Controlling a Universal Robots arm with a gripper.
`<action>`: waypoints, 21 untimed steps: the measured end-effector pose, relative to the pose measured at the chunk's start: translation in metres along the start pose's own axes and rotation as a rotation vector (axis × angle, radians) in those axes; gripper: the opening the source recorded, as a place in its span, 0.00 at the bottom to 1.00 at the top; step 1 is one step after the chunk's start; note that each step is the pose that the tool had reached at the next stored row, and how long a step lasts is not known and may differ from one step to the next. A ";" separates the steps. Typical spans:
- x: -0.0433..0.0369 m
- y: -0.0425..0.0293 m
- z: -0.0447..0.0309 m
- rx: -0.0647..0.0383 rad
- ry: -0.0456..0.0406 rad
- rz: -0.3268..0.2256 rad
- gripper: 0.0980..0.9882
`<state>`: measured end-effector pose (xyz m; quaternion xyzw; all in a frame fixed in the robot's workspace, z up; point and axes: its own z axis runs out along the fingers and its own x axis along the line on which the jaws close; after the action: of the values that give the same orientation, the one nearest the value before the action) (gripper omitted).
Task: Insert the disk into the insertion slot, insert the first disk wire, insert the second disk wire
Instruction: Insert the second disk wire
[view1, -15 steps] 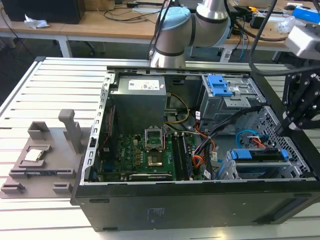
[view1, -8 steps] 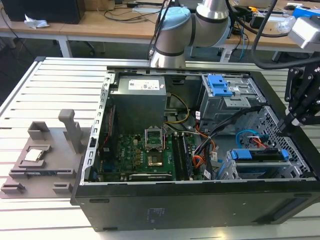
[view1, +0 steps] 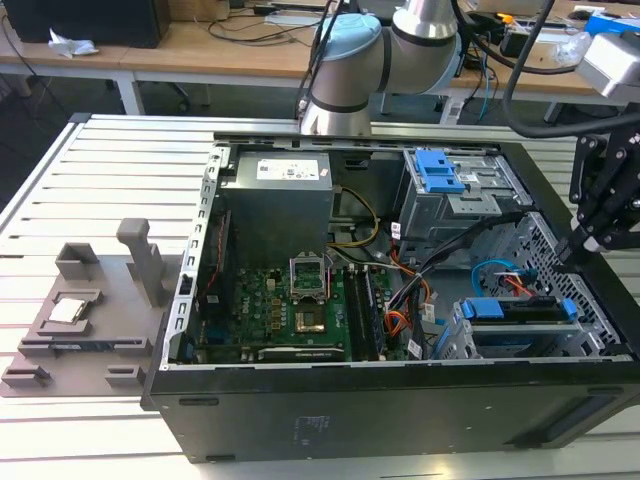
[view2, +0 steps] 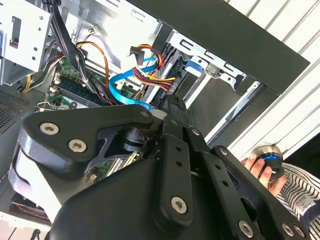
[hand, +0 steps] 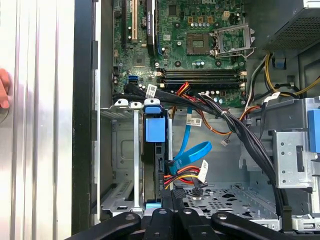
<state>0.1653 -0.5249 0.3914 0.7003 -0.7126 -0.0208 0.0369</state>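
The disk (view1: 520, 312) lies in its blue carrier inside the insertion slot (view1: 468, 340), at the open computer case's corner on the exterior view's right. The first wrist view shows the disk (hand: 154, 131) edge-on in the grey cage (hand: 120, 150). A blue flat wire (hand: 195, 151) and a red, yellow and black wire bundle (hand: 182, 172) run to the disk's back edge. My gripper (hand: 174, 192) is shut, its tips above the case's right edge, short of the black plug of that bundle. In the second wrist view the gripper (view2: 172, 105) points at the same bundle (view2: 150, 75) and the blue wire (view2: 125, 85).
A taller grey cage with a blue latch (view1: 440, 170) stands behind the slot. The power supply (view1: 275, 195) and motherboard (view1: 300, 305) fill the case's other half. A grey fixture (view1: 90, 300) sits on the slatted table. A person's hand (view2: 257, 167) rests by a round knob outside the case.
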 end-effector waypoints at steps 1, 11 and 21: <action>0.0000 0.0000 0.0000 0.000 0.0000 0.000 0.01; 0.0000 0.0003 0.0010 0.003 0.0095 -0.116 0.30; -0.0001 0.0253 0.0251 0.006 0.0162 -0.238 0.30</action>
<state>0.1380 -0.5249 0.3684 0.7803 -0.6240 -0.0173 0.0379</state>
